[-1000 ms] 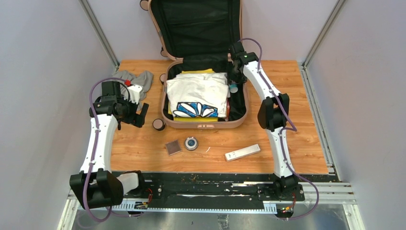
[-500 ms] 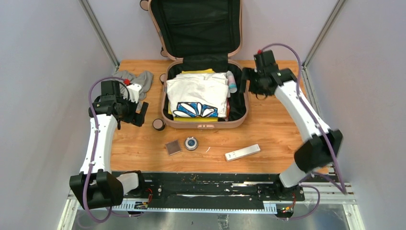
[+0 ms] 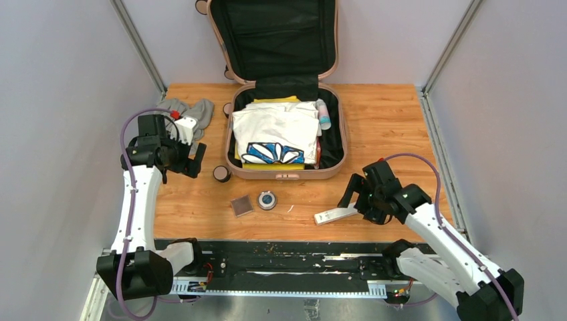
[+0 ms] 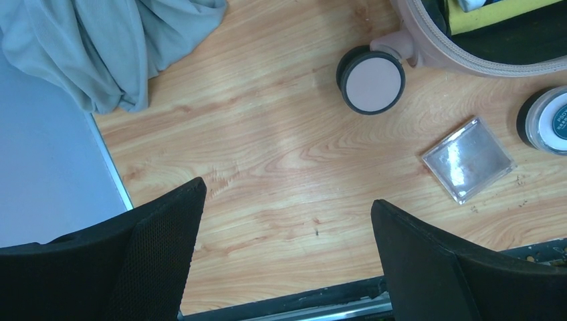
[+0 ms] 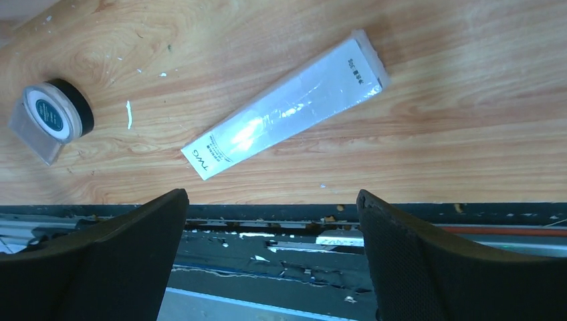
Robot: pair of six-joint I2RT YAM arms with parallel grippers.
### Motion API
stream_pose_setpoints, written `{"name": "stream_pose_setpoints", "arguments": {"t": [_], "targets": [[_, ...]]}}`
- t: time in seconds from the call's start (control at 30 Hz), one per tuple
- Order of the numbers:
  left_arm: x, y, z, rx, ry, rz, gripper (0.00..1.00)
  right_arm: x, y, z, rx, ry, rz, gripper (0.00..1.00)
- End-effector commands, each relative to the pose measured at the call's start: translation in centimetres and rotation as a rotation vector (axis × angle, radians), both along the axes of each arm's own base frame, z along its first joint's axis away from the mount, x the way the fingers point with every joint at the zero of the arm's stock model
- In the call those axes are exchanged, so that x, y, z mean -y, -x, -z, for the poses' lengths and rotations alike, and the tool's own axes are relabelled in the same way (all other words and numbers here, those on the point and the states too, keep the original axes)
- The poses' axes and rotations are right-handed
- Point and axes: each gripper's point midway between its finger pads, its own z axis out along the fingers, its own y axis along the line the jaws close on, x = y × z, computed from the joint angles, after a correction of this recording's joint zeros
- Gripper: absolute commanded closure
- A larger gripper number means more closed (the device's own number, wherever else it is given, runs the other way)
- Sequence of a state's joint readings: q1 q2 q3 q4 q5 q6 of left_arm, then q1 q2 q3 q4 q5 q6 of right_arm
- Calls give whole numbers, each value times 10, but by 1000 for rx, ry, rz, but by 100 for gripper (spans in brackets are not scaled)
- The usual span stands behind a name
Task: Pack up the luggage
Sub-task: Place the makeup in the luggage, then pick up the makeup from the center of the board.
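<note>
Lying open at the far middle of the wooden table [image 3: 401, 120], the luggage [image 3: 284, 174] has its pink lid propped upright against the back wall, black lining showing. Its lower half holds a folded white shirt [image 3: 277, 127] with a blue-and-black print, stacked on a yellow garment [image 3: 274, 100]. A small pale tube [image 3: 323, 114] lies along the shirt's right side, inside the shell. One wheel [image 4: 371, 81] sticks out at the near left corner.

The right gripper [image 5: 271, 200] hangs over the near right part of the table with its fingers spread wide and nothing between them. A long white packet [image 5: 287, 103] lies flat and slanted just beyond its fingertips. To the left of that sit a round tin [image 5: 57, 110] and, just beside it, a clear square case [image 4: 468, 159].

The left gripper [image 4: 287, 197] is also spread wide and empty, above bare wood to the left of the luggage. A crumpled grey cloth [image 4: 114, 40] lies at the far left.
</note>
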State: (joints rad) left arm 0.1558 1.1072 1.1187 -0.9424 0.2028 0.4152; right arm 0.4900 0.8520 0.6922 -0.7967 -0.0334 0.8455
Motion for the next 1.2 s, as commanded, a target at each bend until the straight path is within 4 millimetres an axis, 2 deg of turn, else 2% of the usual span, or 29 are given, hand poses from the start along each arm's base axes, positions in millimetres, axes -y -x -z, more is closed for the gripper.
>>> {"name": "stream_pose_setpoints", "arguments": {"t": [0.0, 0.17, 0.3, 0.63, 0.77, 0.93, 0.97, 1.07, 1.17], "targets": [[3, 4, -10, 20, 15, 5, 0, -14, 2, 13, -77, -69, 118, 0], [2, 5, -13, 25, 9, 7, 0, -27, -3, 28, -153, -49, 177, 0], [1, 5, -13, 24, 7, 2, 0, -26, -15, 40, -156, 9, 245, 1], [0, 4, -12, 17, 1, 2, 0, -25, -36, 74, -170, 101, 298, 12], [-1, 4, -13, 20, -9, 5, 0, -22, -36, 84, -194, 134, 278, 33], [-2, 2, -13, 16, -11, 6, 0, -5, -38, 81, -170, 152, 255, 77], [-2, 2, -13, 17, -9, 7, 0, -1, -39, 75, -151, 164, 234, 85], [-1, 1, -14, 21, -9, 12, 0, 8, -48, 44, -67, 204, 167, 98], [-1, 0, -15, 23, -7, 15, 0, 16, -57, 2, 19, 260, 89, 100]]}}
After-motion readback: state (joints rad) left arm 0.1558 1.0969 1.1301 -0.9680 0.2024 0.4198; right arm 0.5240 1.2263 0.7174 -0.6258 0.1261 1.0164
